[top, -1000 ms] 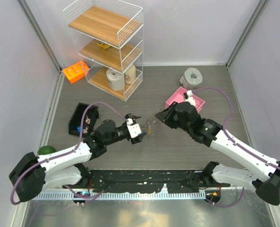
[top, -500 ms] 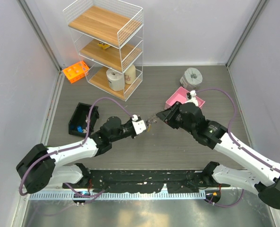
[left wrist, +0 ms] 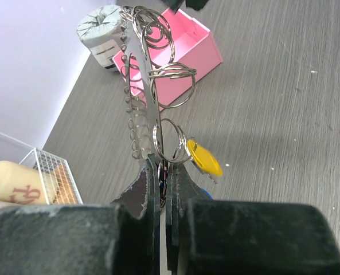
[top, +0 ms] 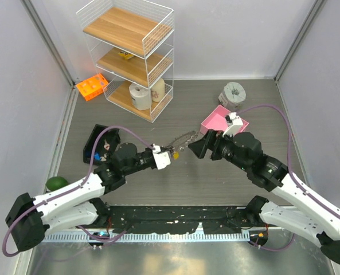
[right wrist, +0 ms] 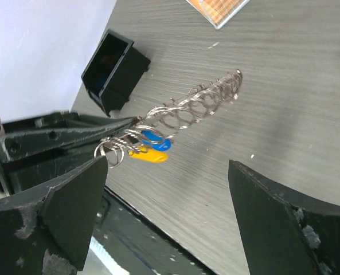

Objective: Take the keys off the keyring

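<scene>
Grey wood-grain worktop, closed in by pale walls, two arms reaching from its near edge toward the middle. Item one: keyring, a thin silver wire ring held up at the middle of the worktop, seen nearly edge-on and strung with small split rings and a row of tiny silver pieces too small to tell apart. Item two: left gripper, fingers pressed together and clamped on the ring's near-left end, so the ring runs out from the fingertips toward the far right. Item three: yellow-headed key, hanging just beside those fingertips, with the blue-headed key touching it from above in the right wrist view. Item four: right gripper, jaws spread wide, facing the left gripper from the right; the ring lies ahead of its gap, near the tips, and touches neither finger. Item five: pink tray, right of centre, beyond the ring's far end. Item six: grey roll, behind the tray toward the far edge. Item seven: wire shelf with wooden boards, at the far edge left of centre. Item eight: orange rack, beside the shelf toward the far-left corner. Item nine: black box, near the left edge. Item ten: green object, at the left edge toward the near corner, partly hidden by the left arm.
</scene>
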You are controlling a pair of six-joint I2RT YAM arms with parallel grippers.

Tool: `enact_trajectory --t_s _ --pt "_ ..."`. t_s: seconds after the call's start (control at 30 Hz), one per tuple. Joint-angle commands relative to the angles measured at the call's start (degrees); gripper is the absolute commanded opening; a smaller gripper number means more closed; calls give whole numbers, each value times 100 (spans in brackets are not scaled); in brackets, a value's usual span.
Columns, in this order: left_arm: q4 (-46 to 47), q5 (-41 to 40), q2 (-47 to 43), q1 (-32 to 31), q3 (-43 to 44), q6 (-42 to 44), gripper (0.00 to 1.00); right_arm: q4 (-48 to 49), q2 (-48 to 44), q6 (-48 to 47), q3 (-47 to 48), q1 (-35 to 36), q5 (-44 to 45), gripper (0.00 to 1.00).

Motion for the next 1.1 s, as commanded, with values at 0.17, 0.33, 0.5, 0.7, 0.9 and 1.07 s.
enact_trajectory --t_s 0.17,0.33,0.5,0.7,0.9,1.07 --pt "-1564 -725 -380 -410 799 1483 0 438 -1015 -3784 -18 10 -2126 94" --pt "-2083 -682 -380 -463 1019 1729 0 282 -1315 -5525 -177 45 -2980 95" --pt "-2242 -260 -529 -463 949 1993 0 -220 -1306 -6838 -62 115 -2628 95" --pt "-2566 240 -652 -463 1045 2169 0 -299 -1025 -7611 158 650 -2104 95" --pt "-2918 619 -688 -463 1247 2257 0 -431 -384 -8218 271 1784 -907 98" --pt "-2962 689 -723 -463 1274 2266 0 -537 292 -8403 412 2197 -247 96"
